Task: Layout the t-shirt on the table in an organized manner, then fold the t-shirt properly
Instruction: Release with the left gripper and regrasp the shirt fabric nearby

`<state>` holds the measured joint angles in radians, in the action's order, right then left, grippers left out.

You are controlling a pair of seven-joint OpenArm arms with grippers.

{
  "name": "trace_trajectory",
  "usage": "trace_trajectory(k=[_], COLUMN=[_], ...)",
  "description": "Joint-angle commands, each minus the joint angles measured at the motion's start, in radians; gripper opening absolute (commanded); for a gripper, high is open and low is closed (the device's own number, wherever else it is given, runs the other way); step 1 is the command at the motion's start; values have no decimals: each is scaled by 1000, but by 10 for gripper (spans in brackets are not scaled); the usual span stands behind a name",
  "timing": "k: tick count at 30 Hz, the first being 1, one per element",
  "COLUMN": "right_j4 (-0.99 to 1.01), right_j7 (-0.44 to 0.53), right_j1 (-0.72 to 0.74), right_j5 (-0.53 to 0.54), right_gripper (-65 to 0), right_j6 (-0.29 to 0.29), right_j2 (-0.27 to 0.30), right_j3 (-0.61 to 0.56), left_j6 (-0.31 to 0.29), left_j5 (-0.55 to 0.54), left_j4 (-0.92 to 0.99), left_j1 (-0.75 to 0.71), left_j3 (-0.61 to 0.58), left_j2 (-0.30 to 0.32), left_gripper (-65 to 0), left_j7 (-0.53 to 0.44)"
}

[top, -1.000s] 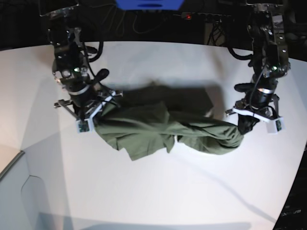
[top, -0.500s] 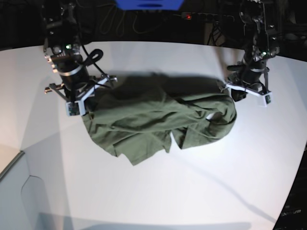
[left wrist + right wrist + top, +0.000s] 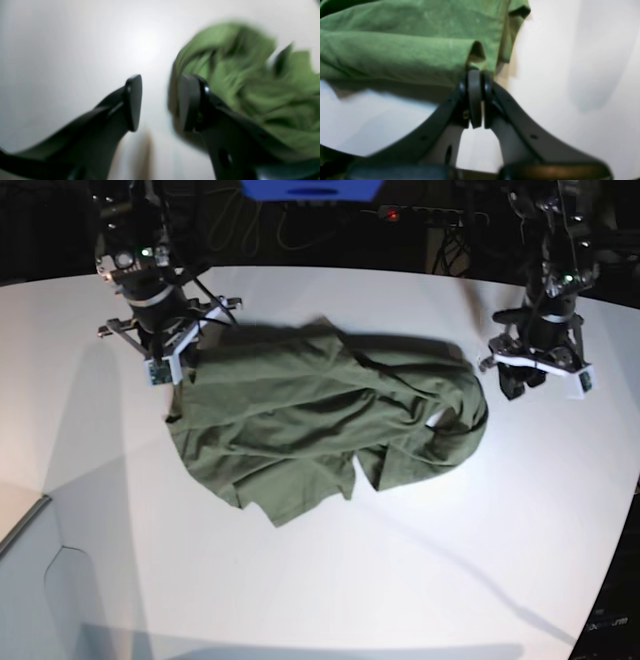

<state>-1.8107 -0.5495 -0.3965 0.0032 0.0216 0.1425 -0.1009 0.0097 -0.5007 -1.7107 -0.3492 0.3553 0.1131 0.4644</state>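
t-shirt [image 3: 320, 420] lies bunched near centre of table [image 3: 330, 580], olive cloth in overlapping folds w/ one lobe rolled over toward the base view's right; no sleeve, hem or collar spread flat, so layout stage is judged barely begun and folding not started; whole task still ahead apart from getting the garment down onto the surface.

left gripper [image 3: 160, 102]: jaws apart, nothing between the pads, cloth edge just beside one finger in the wrist view (blurred); reads as released; in base view it hangs just off the shirt's right-hand lobe, not touching as far as can be told.

right gripper [image 3: 476, 97]: jaws pressed together on a pinch of t-shirt edge at the fingertips, i.e. clenched on the cloth; in base view it sits at the shirt's upper corner on that view's left.

vs. earlier frames: a second ago shirt was stretched as a rope between both grippers, each holding an end; half a sec ago it was sagging wider; now the left end has been let go and has dropped into a rolled heap, left arm has drawn away toward the table edge, right arm has shifted toward the far edge w/ its grip kept.
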Motion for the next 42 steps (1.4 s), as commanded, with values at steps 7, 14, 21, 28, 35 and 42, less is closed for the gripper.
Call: trace_trajectory(k=[7,14,21,28,35,42], right_j4=[-18,-16,-16,6,29,33], right_j7=[21,21,21,21,21,21], right_j1=[6,9,21,23,23,24], right_j5=[-9,-9,-9,-9,-9,-9], right_gripper=[-527,-499,-499,-499,-499,-499], right_j6=[-13,-13,-13,-13,-13,-13], right_j2=[12,9,7,7,7,7], right_j3=[5,5,5,5,5,5], left_j6=[-7,-4,-3,-3,-9,-4], left_j5=[4,56,109,112,113,103], left_j4=[-119,171,495,679,766,762], left_j1=[124,381,549,626,665,672], left_j3=[-83,-330,-490,-494,-497,-491], left_j2=[7,6,1,-25,-51,-43], left_gripper=[-404,-404,-404,-404,-440,-648], left_j7=[-25,-25,-31,-34,-29,-26])
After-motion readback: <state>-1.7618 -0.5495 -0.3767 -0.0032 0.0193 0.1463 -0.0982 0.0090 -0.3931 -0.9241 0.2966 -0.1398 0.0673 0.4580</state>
